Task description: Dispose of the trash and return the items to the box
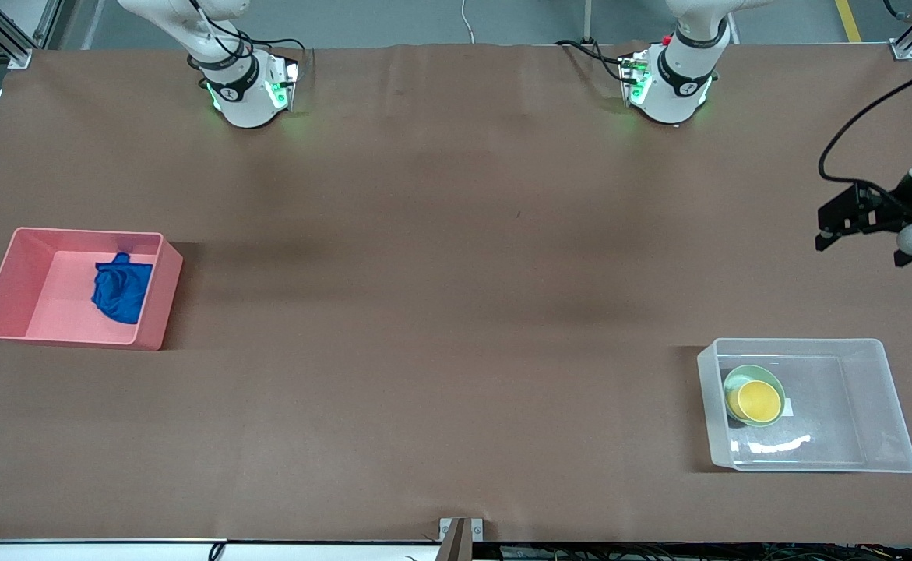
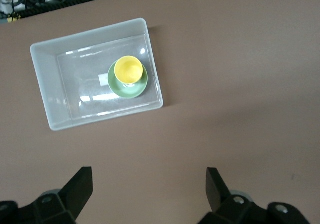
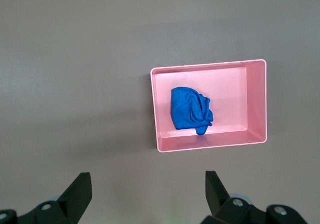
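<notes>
Task looks done: blue cloth wad [image 1: 122, 291] in pink bin [image 1: 4, 280]; yellow cup [image 1: 759, 400] nested in green bowl [image 1: 742, 375] inside clear box [image 1: 888, 405]. Left claw [image 2: 149, 185] & right claw [image 3: 148, 185] both spread, empty, high over tabletop [image 1: 456, 249]; you need only park arms.

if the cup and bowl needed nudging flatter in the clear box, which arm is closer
Probably left. The left gripper looks down on the clear box holding cup and bowl; the right gripper looks down on the pink bin.

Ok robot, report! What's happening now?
Left gripper open, up over table. Right gripper open, up too. Cloth in pink bin; cup in bowl, inside box. Nothing blocking.
</notes>
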Controlling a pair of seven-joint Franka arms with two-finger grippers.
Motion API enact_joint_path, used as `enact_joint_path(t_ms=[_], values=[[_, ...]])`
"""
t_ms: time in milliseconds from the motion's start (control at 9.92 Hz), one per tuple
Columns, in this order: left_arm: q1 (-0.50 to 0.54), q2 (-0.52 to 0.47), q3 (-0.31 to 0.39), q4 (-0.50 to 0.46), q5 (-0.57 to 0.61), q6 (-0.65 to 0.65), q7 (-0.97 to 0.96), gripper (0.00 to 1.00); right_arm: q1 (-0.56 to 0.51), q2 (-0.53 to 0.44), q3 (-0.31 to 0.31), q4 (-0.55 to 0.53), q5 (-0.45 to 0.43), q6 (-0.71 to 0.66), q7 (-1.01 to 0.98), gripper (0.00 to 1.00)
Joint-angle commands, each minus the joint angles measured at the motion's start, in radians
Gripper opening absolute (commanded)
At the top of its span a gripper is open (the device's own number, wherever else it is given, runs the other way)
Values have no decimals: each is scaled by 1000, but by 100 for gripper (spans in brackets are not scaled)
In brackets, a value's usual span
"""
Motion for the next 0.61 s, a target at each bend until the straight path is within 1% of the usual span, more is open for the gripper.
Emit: enact_joint_path(t_ms=[0, 101, 303, 504], values=[[-102, -41, 113, -21, -8, -90, -41, 100, 0, -17, -1, -15, 11, 0, 2, 100], [-131, -61, 162, -33, -27, -103, -44, 100, 0, -17, -1, -17, 11, 0, 2, 100], [-163, -99, 199, -87, -34, -101, -48, 100, 0, -17, -1, -15, 11, 0, 2, 100], [-167, -113, 198, -111, -32, -97, -100, 100, 0, -17, 0, -17, 11, 0, 2, 100]])
